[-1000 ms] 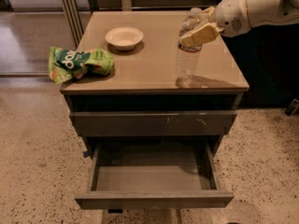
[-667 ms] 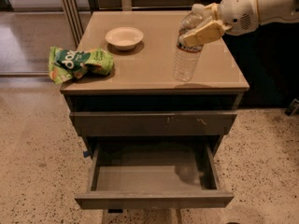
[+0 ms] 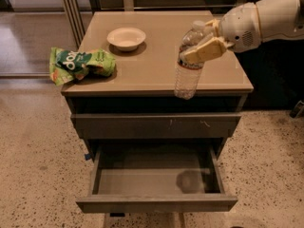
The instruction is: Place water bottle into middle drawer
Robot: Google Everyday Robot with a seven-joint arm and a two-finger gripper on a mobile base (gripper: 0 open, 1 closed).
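Observation:
My gripper (image 3: 203,47) comes in from the right on a white arm and is shut on the water bottle (image 3: 188,75), a clear ribbed bottle with a white cap. I hold it upright in the air by its upper half, over the front right edge of the cabinet top. Below it the middle drawer (image 3: 156,204) stands pulled open, wide and shallow with a smooth grey inside. The bottle's shadow falls on the right part of the drawer floor.
A white bowl (image 3: 126,37) and a green snack bag (image 3: 80,63) lie on the tan cabinet top (image 3: 156,65). The shut drawer front with small white scratches (image 3: 156,125) is above the open drawer. Speckled floor surrounds the cabinet.
My gripper has carried the bottle forward and slightly left, past the front edge and over the open drawer.

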